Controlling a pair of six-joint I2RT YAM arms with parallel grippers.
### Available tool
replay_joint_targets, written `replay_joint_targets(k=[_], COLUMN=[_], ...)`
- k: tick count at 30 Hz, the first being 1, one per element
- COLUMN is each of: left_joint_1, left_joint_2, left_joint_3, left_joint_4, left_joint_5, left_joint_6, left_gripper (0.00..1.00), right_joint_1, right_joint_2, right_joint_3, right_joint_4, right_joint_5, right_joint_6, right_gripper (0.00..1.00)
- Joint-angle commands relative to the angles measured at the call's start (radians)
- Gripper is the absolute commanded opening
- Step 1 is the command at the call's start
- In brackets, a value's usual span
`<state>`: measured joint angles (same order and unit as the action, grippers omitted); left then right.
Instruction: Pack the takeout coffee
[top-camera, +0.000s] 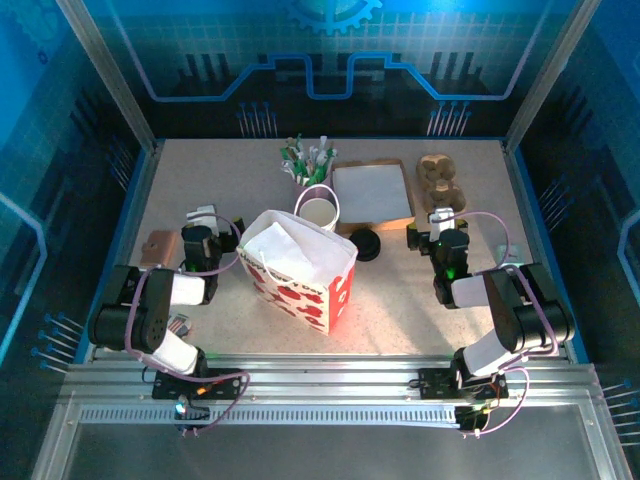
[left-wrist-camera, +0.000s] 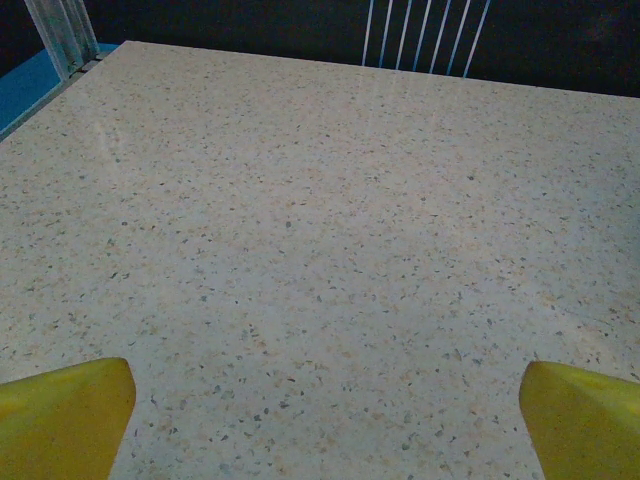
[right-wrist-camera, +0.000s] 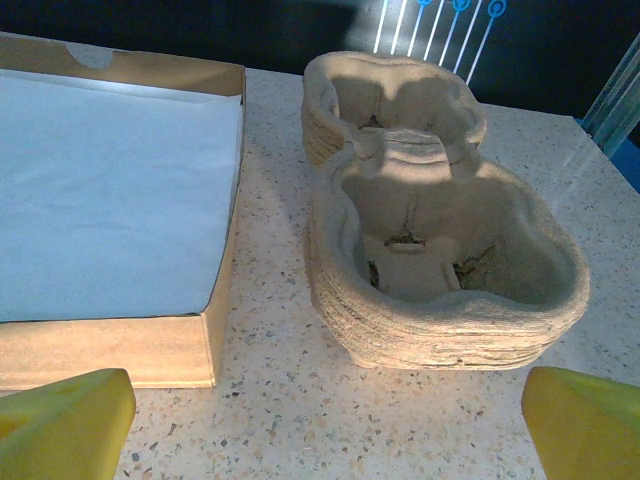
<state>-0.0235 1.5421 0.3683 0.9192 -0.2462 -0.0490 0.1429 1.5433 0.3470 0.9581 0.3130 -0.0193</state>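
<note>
Starting with my left fingers (left-wrist-camera: 60, 415) and right fingers (right-wrist-camera: 65, 420) released, I'd grip the white tapered paper cup (top-camera: 318, 213) mid-wall, upright.

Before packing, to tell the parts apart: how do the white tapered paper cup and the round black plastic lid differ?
The white tapered paper cup stands upright, open; the round black plastic lid lies flat beside it, off it. Cup tall, lid low. Both sit on the table.

Top view: high, behind the arm bases (top-camera: 180, 383), looking down. Wrist views: low and close, facing forward past the left gripper (left-wrist-camera: 328, 375) and the right gripper (right-wrist-camera: 328, 385). Pulp trays (right-wrist-camera: 440, 250) ahead of the right gripper also appear from above.
</note>
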Motion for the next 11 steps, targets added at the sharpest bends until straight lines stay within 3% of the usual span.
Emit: replay_joint_targets(k=[1,11], left_joint_1=[-0.004,-0.004], left_joint_2=[0.009,0.009], left_joint_3=[-0.005,-0.002], left_joint_4=[0.032,0.027], left_joint_5=[-0.01,-0.002], left_joint_6=[0.015,0.019], left_gripper=[0.99,0.99], right_joint_1=[-0.009,-0.009], right_joint_2=[0.006,0.006], right_joint_3=[0.017,0.017], right_joint_4=[0.017,0.017], right_joint_5=[0.005,0.005], right_joint_6=[0.009,0.009], right_gripper=[1.0,1.0])
